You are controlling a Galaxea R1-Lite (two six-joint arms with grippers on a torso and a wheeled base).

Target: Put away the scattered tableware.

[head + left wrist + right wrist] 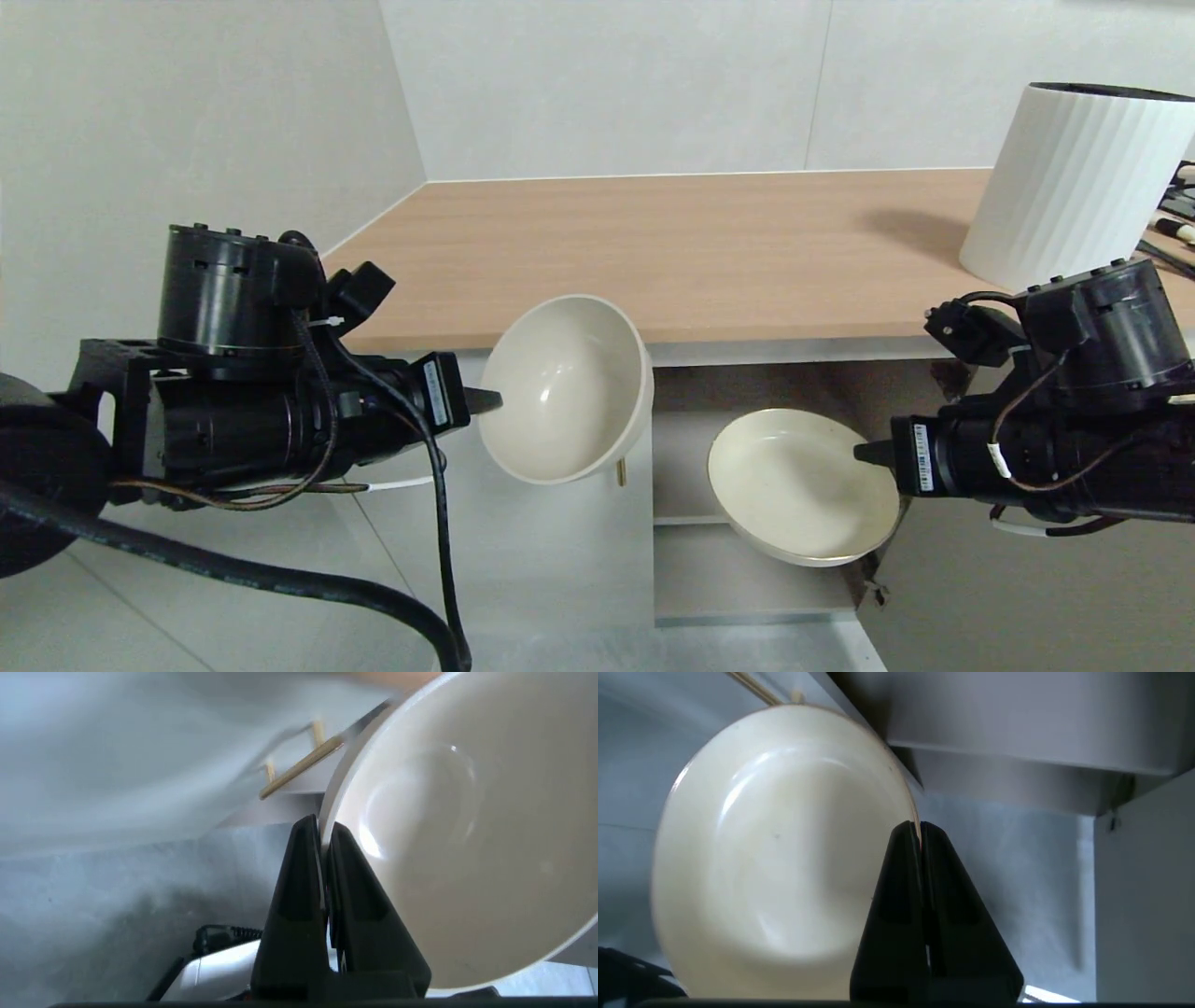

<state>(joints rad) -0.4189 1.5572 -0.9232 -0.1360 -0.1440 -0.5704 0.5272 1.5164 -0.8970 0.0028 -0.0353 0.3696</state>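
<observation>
A deep cream bowl [565,387] hangs in the air in front of the counter's edge, tilted with its inside facing me. My left gripper [487,401] is shut on the bowl's rim [329,840]. To the right and lower, a shallow cream plate [803,485] with a thin gold rim is held before an open cabinet. My right gripper [868,455] is shut on that plate's edge [913,831]. In each wrist view the two black fingers pinch the rim between them.
A wooden countertop [700,247] runs across the back, with a white ribbed container [1074,182] at its right end. Below it an open cabinet [738,560] shows a shelf and a closed white door with a gold handle [620,474]. Pale floor lies beneath.
</observation>
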